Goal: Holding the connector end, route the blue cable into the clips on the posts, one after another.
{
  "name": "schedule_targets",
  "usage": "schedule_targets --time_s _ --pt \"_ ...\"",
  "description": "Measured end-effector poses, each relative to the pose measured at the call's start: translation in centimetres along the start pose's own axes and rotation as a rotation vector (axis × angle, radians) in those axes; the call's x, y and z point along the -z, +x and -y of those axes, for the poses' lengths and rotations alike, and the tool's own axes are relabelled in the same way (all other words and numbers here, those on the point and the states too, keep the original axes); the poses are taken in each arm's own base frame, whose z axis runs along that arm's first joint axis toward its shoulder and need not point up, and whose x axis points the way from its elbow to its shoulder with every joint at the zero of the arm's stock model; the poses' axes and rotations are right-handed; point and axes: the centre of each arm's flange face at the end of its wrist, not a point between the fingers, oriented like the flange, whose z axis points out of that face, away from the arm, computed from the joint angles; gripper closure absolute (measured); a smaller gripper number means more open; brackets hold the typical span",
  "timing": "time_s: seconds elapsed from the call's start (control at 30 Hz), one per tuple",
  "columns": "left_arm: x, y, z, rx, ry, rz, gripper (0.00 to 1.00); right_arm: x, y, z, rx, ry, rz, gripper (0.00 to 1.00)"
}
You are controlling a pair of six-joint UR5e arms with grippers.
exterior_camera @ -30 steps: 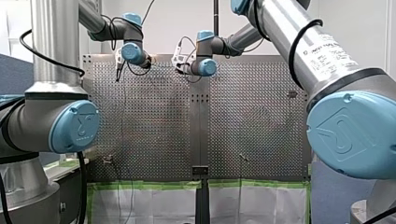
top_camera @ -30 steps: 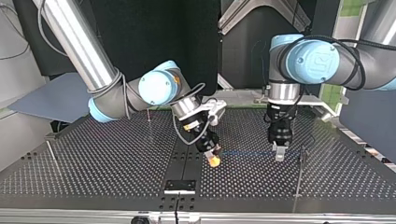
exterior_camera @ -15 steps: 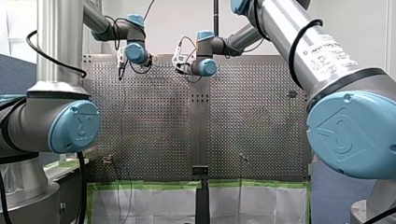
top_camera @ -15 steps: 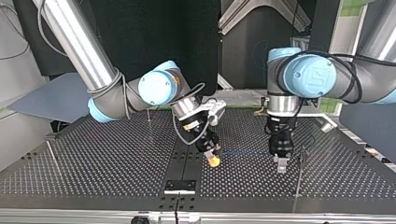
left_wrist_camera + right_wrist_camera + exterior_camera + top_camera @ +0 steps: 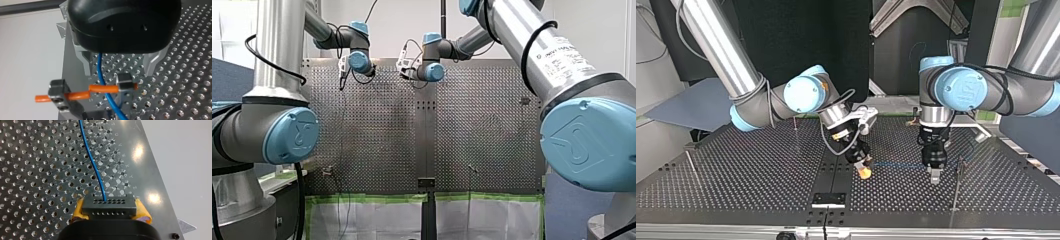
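The thin blue cable (image 5: 898,164) runs level above the perforated table between my two grippers. My right gripper (image 5: 864,169), with yellow pads (image 5: 79,207), is shut on the black connector (image 5: 110,210) at the cable's end (image 5: 92,162). In the left wrist view the cable (image 5: 100,72) passes between the metal fingers (image 5: 85,62) of my left gripper (image 5: 117,70), which stand wide apart without pinching it. Just ahead of those fingers is a grey clip (image 5: 123,82) with orange pins. In the top view my left gripper (image 5: 934,175) hangs beside a thin post (image 5: 958,172).
The clip's second arm with an orange pin sits beside the first, by the plate's edge. Other thin posts stand at the top view's left (image 5: 691,162) and behind my right arm (image 5: 795,125). A black bracket (image 5: 828,199) lies at the table's near edge.
My left arm has turned at the wrist and its gripper has dropped a little lower by the post, along the cable. My right gripper has held still with the connector.
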Motion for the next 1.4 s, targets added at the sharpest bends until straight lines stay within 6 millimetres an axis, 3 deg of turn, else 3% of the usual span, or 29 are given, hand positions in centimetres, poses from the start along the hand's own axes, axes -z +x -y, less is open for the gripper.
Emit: schedule_targets --time_s 0.17,0.23,0.27,0.3,0.33,0.37,0.4,0.43,0.47,0.5,1.1,1.4 --pt "0.0 0.0 0.0 -0.002 -0.002 -0.001 0.00 0.0 0.0 -0.1 0.000 -0.001 0.000 1.00" --pt "0.0 0.0 0.1 0.003 -0.001 -0.001 0.24 0.0 0.0 0.0 0.000 -0.001 0.000 1.00" --pt "0.1 0.0 0.1 0.006 -0.001 -0.001 0.24 0.0 0.0 0.0 0.000 -0.001 0.000 1.00" --pt "0.1 0.0 0.1 0.010 -0.001 -0.001 0.35 0.0 0.0 0.0 0.000 -0.001 0.000 1.00" --pt "0.1 0.0 0.1 0.016 -0.001 -0.001 0.58 0.0 0.0 0.0 0.000 -0.001 0.001 1.00" --pt "0.1 0.0 0.2 0.019 0.000 0.000 0.58 0.0 0.0 0.0 0.000 -0.001 0.001 1.00" --pt "0.1 -0.1 0.2 0.022 0.000 0.000 0.64 0.0 0.0 0.0 0.000 -0.001 0.001 1.00" --pt "0.1 -0.1 0.2 0.024 0.001 0.000 0.82 0.0 0.0 0.0 0.000 -0.001 0.001 1.00" --pt "0.1 0.0 0.2 0.026 0.001 -0.001 0.82 0.0 0.0 0.0 0.000 -0.001 0.001 1.00" --pt "0.1 0.0 0.2 0.027 0.001 -0.001 0.98 0.0 0.0 -0.1 0.000 -0.001 0.001 1.00" --pt "0.1 -0.1 0.2 0.056 -0.013 0.003 0.98 0.1 -0.2 -0.3 0.000 -0.004 0.007 1.00" --pt "0.9 -0.2 1.7 0.101 0.020 -0.006 0.98 1.1 -2.4 -0.9 -0.008 -0.022 0.049 1.00"
